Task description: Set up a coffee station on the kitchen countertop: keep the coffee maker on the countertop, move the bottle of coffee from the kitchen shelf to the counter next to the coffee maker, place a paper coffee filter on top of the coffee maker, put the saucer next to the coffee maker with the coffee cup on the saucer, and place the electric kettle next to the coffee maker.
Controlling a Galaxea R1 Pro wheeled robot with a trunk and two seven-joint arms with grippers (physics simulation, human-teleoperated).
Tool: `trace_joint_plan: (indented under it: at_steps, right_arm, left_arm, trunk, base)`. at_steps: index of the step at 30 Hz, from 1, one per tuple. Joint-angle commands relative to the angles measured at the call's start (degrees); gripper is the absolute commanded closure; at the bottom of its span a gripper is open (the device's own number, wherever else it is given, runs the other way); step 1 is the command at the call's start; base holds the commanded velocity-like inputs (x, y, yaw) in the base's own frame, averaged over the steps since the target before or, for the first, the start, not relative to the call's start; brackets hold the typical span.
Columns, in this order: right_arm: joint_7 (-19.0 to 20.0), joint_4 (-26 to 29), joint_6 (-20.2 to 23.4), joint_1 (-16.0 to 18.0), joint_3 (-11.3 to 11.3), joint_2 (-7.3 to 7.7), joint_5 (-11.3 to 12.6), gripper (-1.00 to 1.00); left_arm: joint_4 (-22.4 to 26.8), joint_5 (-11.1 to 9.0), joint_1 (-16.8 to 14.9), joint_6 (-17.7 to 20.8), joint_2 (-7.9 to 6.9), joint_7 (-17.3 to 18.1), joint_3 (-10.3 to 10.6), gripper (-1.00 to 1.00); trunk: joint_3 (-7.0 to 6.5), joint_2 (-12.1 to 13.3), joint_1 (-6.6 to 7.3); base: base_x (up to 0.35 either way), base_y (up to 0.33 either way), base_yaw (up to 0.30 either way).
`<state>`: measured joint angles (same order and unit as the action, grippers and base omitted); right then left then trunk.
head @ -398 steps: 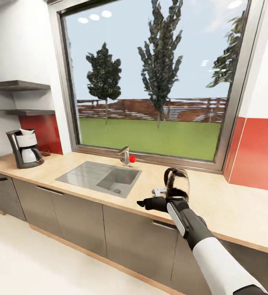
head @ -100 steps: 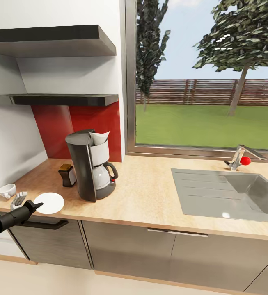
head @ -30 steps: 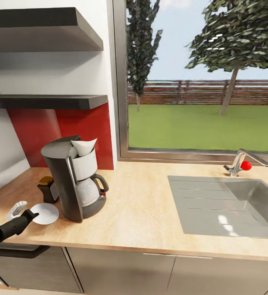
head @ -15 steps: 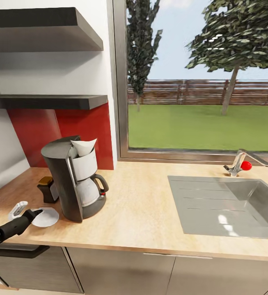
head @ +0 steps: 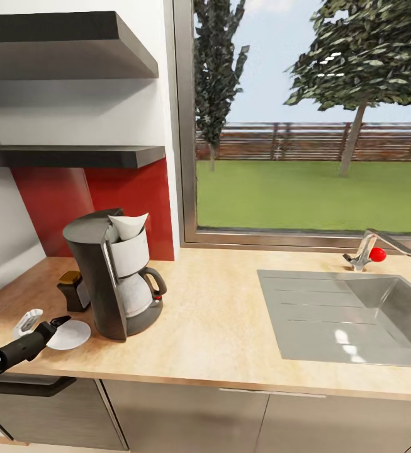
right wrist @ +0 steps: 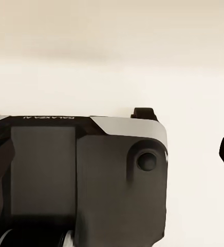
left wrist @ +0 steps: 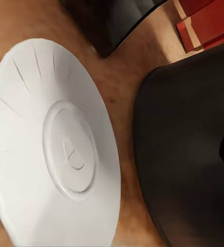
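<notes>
Saucer (head: 68,335) still flat on the counter, as 1.0 s ago | left end effector (head: 53,327) grasping its edge | right: cannot tell

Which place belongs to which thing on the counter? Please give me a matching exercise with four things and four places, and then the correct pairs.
Things:
1. paper filter
2. saucer
3. coffee bottle
4. faucet

Places:
A. behind the sink, near the window
B. in the top of the coffee maker
C. flat on the counter by the left gripper
D. beside the coffee maker, toward the red wall

Pairs: 1-B, 2-C, 3-D, 4-A
</notes>
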<state>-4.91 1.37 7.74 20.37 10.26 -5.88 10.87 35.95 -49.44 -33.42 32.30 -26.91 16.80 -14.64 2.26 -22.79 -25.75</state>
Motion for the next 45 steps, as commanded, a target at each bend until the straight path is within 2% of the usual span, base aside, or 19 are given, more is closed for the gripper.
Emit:
trace_joint_plan:
  at_steps: [1, 14, 31, 34, 37, 39, 41, 42, 44, 45]
  right_arm:
    - [-0.26, 0.12, 0.34, 0.02, 0.48, -0.01, 0.56, -1.00]
    - [-0.24, 0.12, 0.34, 0.02, 0.53, -0.01, 0.56, -1.00]
    - [-0.19, 0.14, 0.34, 0.02, 0.49, -0.01, 0.56, -1.00]
    - [-0.20, 0.19, 0.33, 0.02, 0.47, -0.01, 0.63, -1.00]
    - [-0.19, 0.26, 0.29, 0.02, 0.49, -0.06, 0.69, -1.00]
    - [-0.19, 0.32, 0.24, 0.02, 0.48, -0.08, 0.72, -1.00]
    - [-0.19, 0.36, 0.20, 0.02, 0.47, -0.12, 0.73, -1.00]
    - [-0.19, 0.37, 0.18, 0.02, 0.47, -0.15, 0.73, -1.00]
    - [-0.19, 0.38, -0.95, 0.02, 0.51, -0.17, 0.73, -1.00]
    - [-0.19, 0.35, -1.64, 0.02, 0.53, -0.18, 0.73, -1.00]
  left_arm:
    - [0.00, -0.22, -0.06, 0.48, 0.02, 0.08, -0.22, -1.00]
    - [0.00, -0.22, -0.06, 0.49, 0.02, 0.08, -0.22, -1.00]
    - [0.00, -0.22, -0.06, 0.49, 0.10, 0.17, -0.22, -1.00]
    - [0.00, -0.14, -0.06, 0.55, 0.47, 0.71, -0.17, -1.00]
    - [0.11, -0.11, 0.40, 0.62, 1.47, 1.65, -0.14, -1.00]
    - [0.58, 0.03, 1.61, -0.06, 2.52, 3.37, -0.03, -1.00]
    - [0.91, 0.11, 3.09, -2.59, 3.11, 5.90, 0.18, -1.00]
    - [0.88, 0.12, 4.37, -4.85, 3.32, 8.35, 0.57, -1.00]
    - [0.66, 0.26, 9.00, -6.89, 3.36, 16.46, 1.86, -1.00]
    - [0.55, 0.45, 11.27, -7.60, 3.36, 19.42, 2.22, -1.00]
  trunk:
    - [0.13, -0.13, -0.04]
    - [0.13, -0.13, -0.04]
    - [0.13, -0.13, -0.04]
    - [0.13, -0.13, -0.04]
    - [0.13, -0.13, -0.04]
    - [0.13, -0.13, -0.04]
    - [0.13, -0.13, -0.04]
    - [0.13, -0.13, -0.04]
    - [0.13, -0.13, -0.04]
    - [0.13, -0.13, -0.04]
  base:
    - [0.000, 0.000, 0.000]
    - [-0.110, 0.157, 0.000]
    - [-0.029, 0.014, 0.000]
    - [-0.247, 0.097, 0.000]
    - [-0.291, 0.118, 0.000]
    - [-0.304, 0.122, 0.000]
    - [-0.309, 0.118, 0.000]
    - [-0.313, 0.101, 0.000]
    - [-0.248, 0.073, 0.000]
    - [-0.131, 0.038, 0.000]
